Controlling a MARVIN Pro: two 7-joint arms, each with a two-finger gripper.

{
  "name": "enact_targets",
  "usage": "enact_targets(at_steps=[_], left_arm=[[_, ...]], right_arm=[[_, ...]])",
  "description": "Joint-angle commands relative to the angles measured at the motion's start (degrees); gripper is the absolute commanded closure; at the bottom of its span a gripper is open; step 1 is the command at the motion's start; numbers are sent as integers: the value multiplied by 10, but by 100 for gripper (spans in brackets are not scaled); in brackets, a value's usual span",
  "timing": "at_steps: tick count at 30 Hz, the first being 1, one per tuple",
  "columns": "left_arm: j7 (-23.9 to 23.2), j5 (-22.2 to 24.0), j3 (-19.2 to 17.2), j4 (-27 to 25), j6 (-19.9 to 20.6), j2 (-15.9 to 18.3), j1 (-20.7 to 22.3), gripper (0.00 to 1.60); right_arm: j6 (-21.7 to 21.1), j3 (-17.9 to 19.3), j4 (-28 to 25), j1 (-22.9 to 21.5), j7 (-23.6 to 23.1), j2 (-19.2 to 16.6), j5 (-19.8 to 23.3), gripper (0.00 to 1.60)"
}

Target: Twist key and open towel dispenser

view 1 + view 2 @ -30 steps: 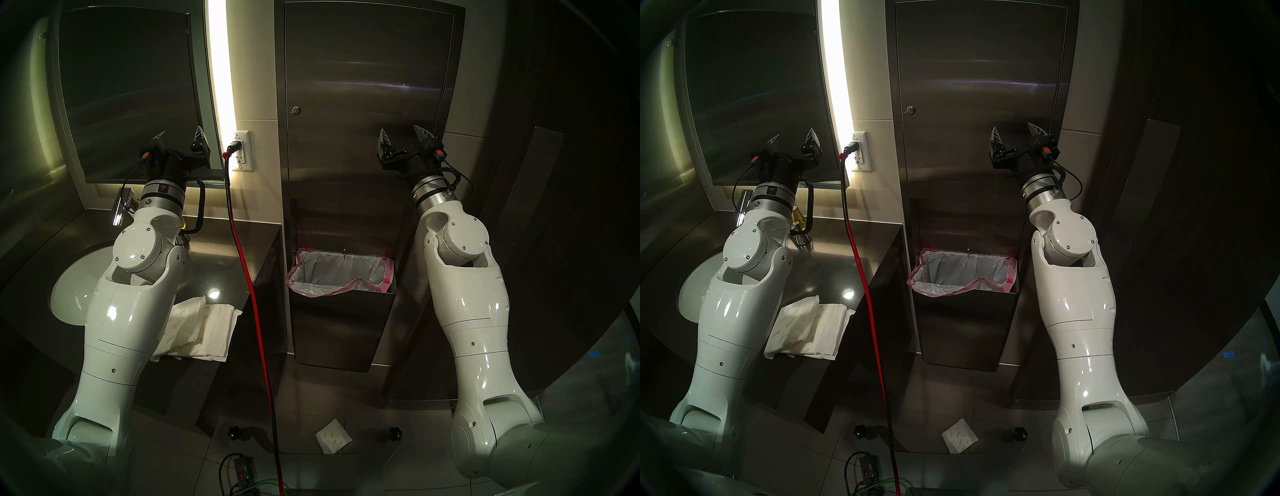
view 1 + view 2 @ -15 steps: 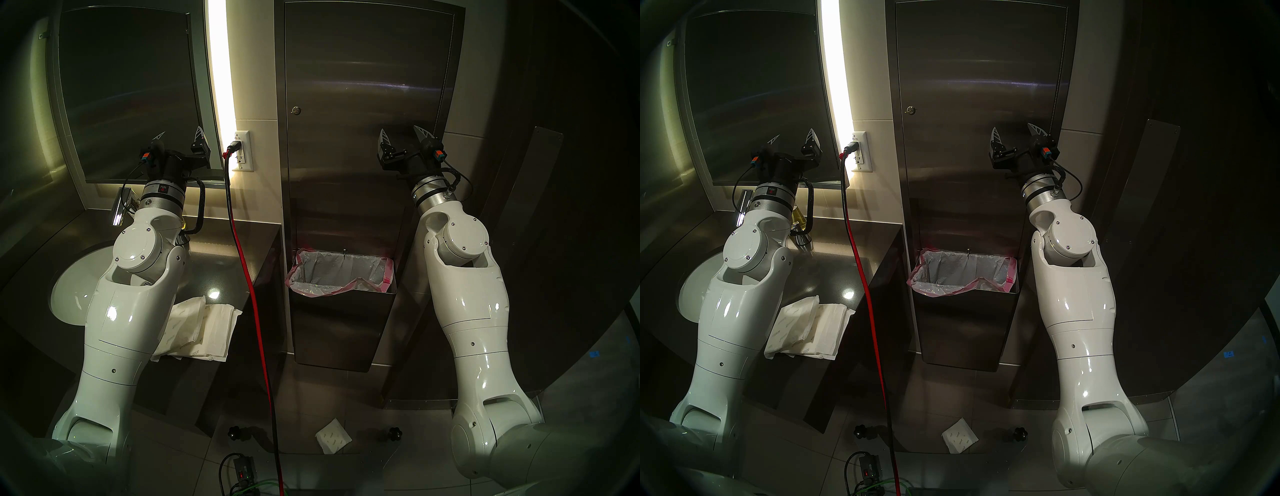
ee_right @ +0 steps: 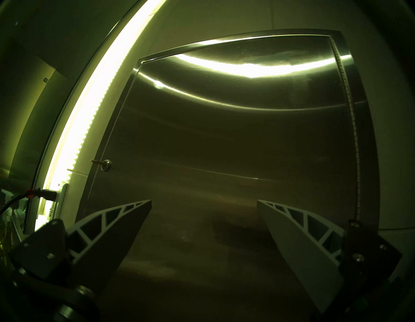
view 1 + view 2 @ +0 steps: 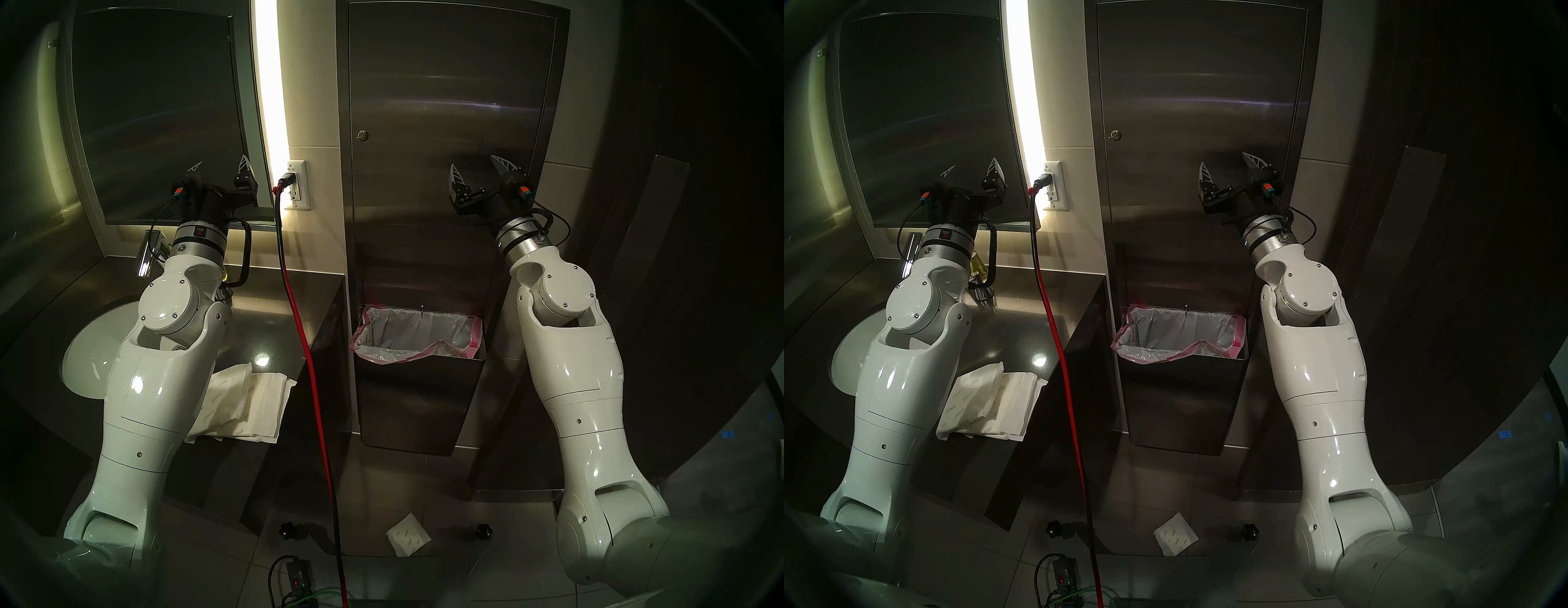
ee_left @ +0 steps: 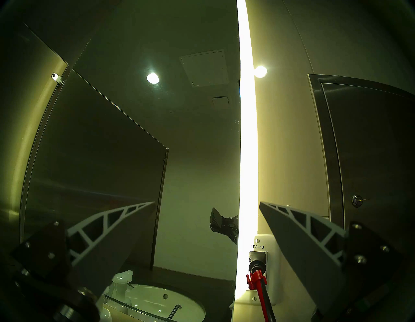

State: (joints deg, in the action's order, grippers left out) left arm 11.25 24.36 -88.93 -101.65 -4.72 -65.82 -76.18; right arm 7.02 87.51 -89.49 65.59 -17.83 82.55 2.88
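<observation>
The towel dispenser [image 4: 449,106] is a tall brushed steel cabinet on the wall, its long door shut. Near the door's left edge sits a small round lock with the key [image 4: 362,135] sticking out of it, also seen as a thin tab [image 3: 97,161] in the right wrist view and at the far right [image 5: 362,199] of the left wrist view. My right gripper [image 4: 477,163] is open and empty, low in front of the door, right of and below the key. In front of the mirror my left gripper [image 4: 220,163] hangs open and empty.
A steel bin [image 4: 418,373] with a pink-edged bag hangs below the door. A red and black cable [image 4: 316,382] runs down from the wall outlet [image 4: 295,184]. Folded white towels [image 4: 248,401] lie on the dark counter by the sink [image 4: 82,365]. A paper towel [image 4: 408,539] lies on the floor.
My right gripper has shifted a little to the left across the dispenser door, still open. The left arm has not moved.
</observation>
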Motion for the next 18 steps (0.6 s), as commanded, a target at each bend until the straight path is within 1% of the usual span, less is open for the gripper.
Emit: enact_targets(at_steps=[1,5,13,16,17,18], left_arm=[[0,0,0,-4,0,0,8,0],[0,0,-1,-4,0,0,8,0],[0,0,-1,-4,0,0,8,0],[0,0,-1,-4,0,0,8,0],[0,0,-1,-4,0,0,8,0],[0,0,-1,-4,0,0,8,0]], right_arm=[[-7,-1,3,-33,-34,-21,8,0],[-7,-3,10,-45,-50,-25,8,0],[-4,-14,17,-61,-66,-38,-8,0],[21,-24,22,-65,-48,-41,-44,0],[21,-24,22,-65,-48,-41,-44,0],[30,-26,25,-67,-41,-38,-54,0]])
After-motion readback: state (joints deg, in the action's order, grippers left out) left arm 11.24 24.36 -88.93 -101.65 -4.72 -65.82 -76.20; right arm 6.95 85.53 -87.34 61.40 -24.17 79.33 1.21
